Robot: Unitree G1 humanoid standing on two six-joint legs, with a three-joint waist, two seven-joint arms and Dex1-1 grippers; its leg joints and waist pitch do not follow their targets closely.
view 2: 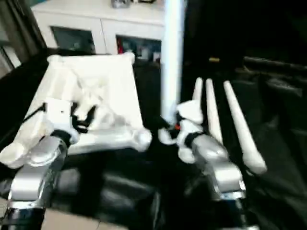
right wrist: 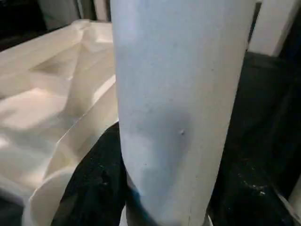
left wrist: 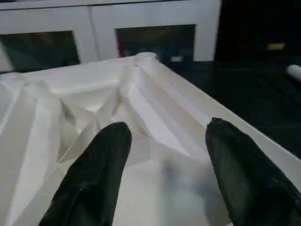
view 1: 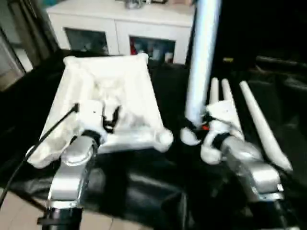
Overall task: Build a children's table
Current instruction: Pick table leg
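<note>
Tabletop (view 1: 108,103) lay underside-up on the left; right gripper (view 1: 204,127) held one leg (view 1: 201,62) upright just right of the near-right socket (view 1: 164,137) — fitting step. Left gripper (left wrist: 162,165) hovered open over the ribs, holding nothing; three legs (view 1: 256,124) lay right. Next, probably: shift the leg left over that socket, then press down.

The white tabletop (view 1: 108,103) lies upside down, its ribbed underside and round corner sockets facing up. Just beside its near right corner socket (view 1: 163,137) one white leg (view 1: 201,62) stands upright. Three more tapered legs (view 1: 261,124) lie side by side further right of the tabletop.
</note>
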